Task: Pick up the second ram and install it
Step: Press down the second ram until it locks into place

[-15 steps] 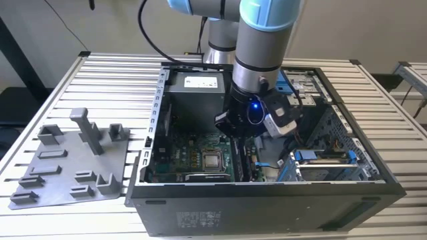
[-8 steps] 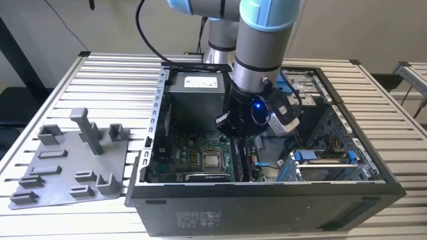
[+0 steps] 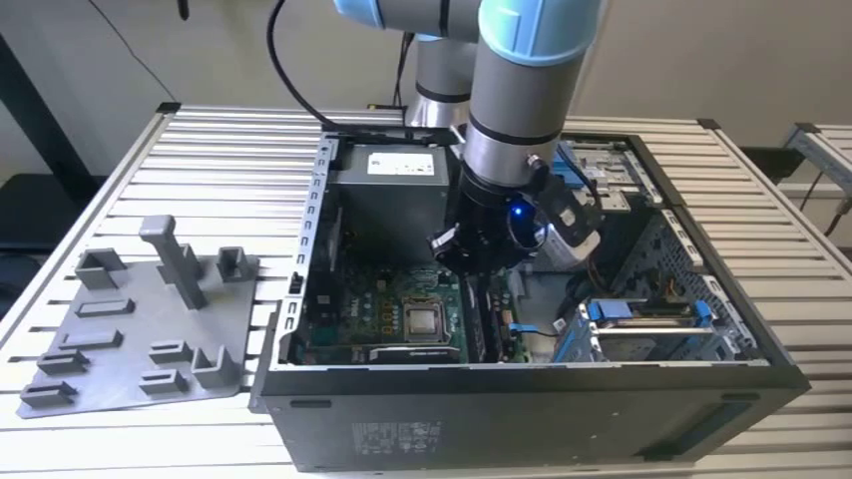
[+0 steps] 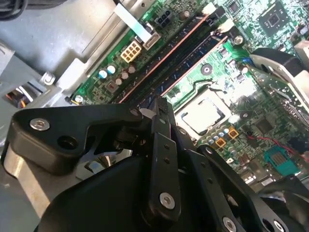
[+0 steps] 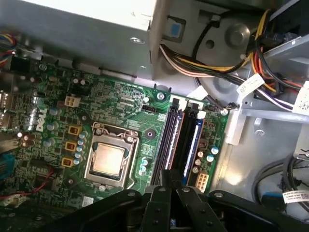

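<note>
Hovering above the slots (image 5: 178,140), the claw (image 4: 161,108) is seen together, not clamped on the second ram; misalignment could be caused, jamming it.

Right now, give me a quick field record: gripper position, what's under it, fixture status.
gripper: inside the open PC case, low over the motherboard
below the gripper: memory slots, beside the CPU socket
second ram: not held, in its slot
grey fixture tray: on the table, at the exterior view's left of the case
</note>
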Available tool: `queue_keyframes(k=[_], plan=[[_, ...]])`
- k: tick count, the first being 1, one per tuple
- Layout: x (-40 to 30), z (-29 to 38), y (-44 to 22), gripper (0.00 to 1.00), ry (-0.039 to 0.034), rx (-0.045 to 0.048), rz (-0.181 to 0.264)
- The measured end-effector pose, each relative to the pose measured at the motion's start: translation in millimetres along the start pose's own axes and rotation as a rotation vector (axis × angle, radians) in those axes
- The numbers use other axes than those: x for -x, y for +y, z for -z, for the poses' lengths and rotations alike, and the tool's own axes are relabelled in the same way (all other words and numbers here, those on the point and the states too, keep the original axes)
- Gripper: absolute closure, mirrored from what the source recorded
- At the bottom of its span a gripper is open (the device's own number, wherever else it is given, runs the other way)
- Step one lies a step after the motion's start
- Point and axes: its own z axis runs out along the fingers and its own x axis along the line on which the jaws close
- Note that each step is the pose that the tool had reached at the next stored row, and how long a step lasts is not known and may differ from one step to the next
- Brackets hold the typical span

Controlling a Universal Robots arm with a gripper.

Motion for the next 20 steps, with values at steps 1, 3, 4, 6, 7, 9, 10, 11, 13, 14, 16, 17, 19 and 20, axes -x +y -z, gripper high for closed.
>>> queue_keyframes(k=[1,3,4,6,7,9,10,11,13,14,16,17,19,20], plan=[[0.0,0.1,0.0,0.89,-0.0012,0.007,0.006],[-0.1,0.1,0.1,0.89,-0.0015,0.0093,0.02],[0.0,0.0,0.1,0.89,-0.0014,0.0097,0.031],[0.0,-0.1,0.0,0.89,-0.0012,0.0104,0.067],[0.0,0.0,0.0,0.89,-0.001,0.0107,0.085],[0.0,-0.1,0.0,0.89,-0.0008,0.0113,0.12],[0.0,-0.2,0.0,0.89,-0.0006,0.0115,0.139],[0.0,-0.2,0.0,0.89,-0.0004,0.0116,0.157],[-0.1,-0.4,0.0,0.89,0.0002,0.0114,0.192],[-0.1,-0.4,0.0,0.89,0.0006,0.011,0.209],[0.0,-0.6,0.0,0.89,0.0009,0.0112,0.243],[0.0,-0.7,0.0,0.89,0.0012,0.0112,0.261],[0.0,-0.8,0.0,0.89,0.0016,0.0113,0.298],[-0.1,-0.8,0.0,0.89,0.0018,0.0115,0.315]])
